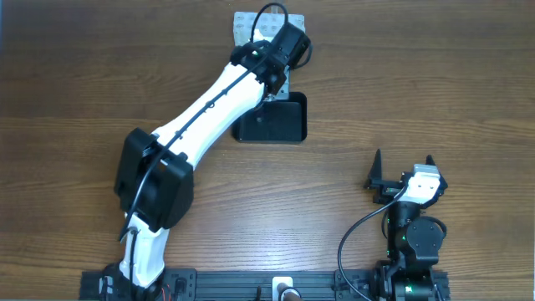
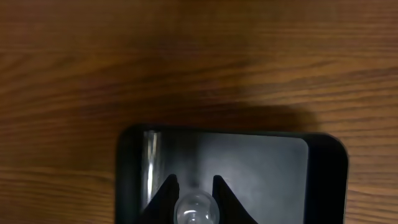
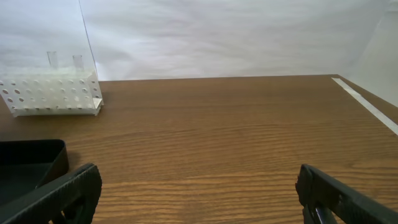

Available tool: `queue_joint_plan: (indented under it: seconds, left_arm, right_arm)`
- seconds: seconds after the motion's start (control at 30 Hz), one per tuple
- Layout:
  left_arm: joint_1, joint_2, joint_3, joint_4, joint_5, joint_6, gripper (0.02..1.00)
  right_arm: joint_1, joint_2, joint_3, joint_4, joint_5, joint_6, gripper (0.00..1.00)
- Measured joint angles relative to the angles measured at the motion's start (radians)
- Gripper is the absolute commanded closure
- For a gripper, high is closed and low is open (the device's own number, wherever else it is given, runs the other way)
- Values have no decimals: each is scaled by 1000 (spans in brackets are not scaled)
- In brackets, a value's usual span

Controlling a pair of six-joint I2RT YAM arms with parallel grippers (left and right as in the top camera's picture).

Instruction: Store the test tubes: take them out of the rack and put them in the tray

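Observation:
My left gripper (image 2: 196, 198) is shut on a clear test tube (image 2: 197, 209), seen end-on between the two dark fingers. It hangs over the black tray (image 2: 261, 174), near the tray's far long edge. In the top view the left arm stretches to the table's far side, its wrist above the tray (image 1: 291, 125) and partly covering the white perforated rack (image 1: 247, 25). The rack (image 3: 53, 94) still carries two upright tubes (image 3: 77, 61). My right gripper (image 1: 404, 171) rests open near its base, nothing between its fingers.
Bare wooden table surrounds the tray and rack. A white backdrop stands behind the rack. A pale tape line (image 3: 367, 106) runs along the table at one side. The tray's corner (image 3: 34, 158) lies beyond my right gripper (image 3: 199, 177).

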Motion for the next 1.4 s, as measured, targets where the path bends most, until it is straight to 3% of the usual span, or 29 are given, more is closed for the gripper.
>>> queue_joint_plan:
  seconds: [0.6,0.8,0.9,0.97,1.2,1.33,1.4]
  left_arm:
    - [37,93,0,0,62,-6,943]
    - [55,108,0,0,62,-6,877]
    - [60,122,0,0,62,-6,801]
    - [61,127,0,0,62,-6,654]
    - [59,109,-2,3,47,-10,314]
    - [59,-6,-13,60,-24,26,163]
    - [59,-92,-13,121,-63,68,132]
  right_arm:
    - [0,0,0,0,0,0,9]
    - [0,0,0,0,0,0,7]
    - [0,0,0,0,0,0,7]
    - [0,0,0,0,0,0,9]
    - [0,0,0,0,0,1,7]
    - [0,0,0,0,0,0,7]
    - [0,0,0,0,0,1,7]
